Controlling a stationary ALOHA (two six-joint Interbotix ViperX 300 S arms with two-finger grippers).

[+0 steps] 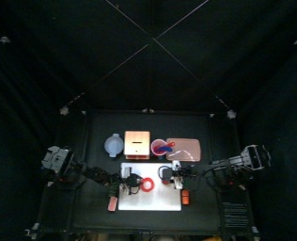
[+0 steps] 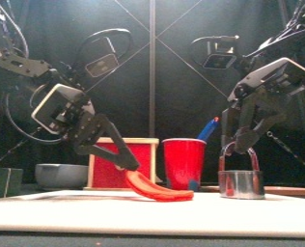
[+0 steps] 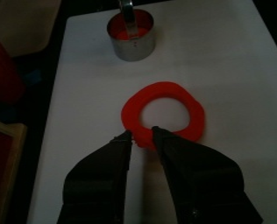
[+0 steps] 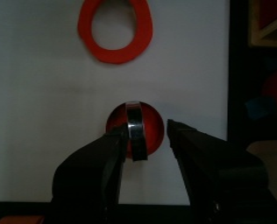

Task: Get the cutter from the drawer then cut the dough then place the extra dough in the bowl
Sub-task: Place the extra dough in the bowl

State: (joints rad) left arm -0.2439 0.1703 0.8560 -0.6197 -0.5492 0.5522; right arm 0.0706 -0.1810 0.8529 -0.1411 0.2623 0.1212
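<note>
A red dough ring lies on the white cutting board. My left gripper is shut on its near rim. In the front view the ring hangs tilted, one edge raised by that gripper and the other resting on the board. The round metal cutter stands upright on the board to the right. My right gripper is open around its wire handle. Seen from the right wrist, the cutter has red dough inside it, between the right gripper's jaws, and the ring lies beyond.
Behind the board stand the wooden box with its red drawer front, the blue-grey bowl to its left, a red cup holding a blue knife, and the pink tray at the back right.
</note>
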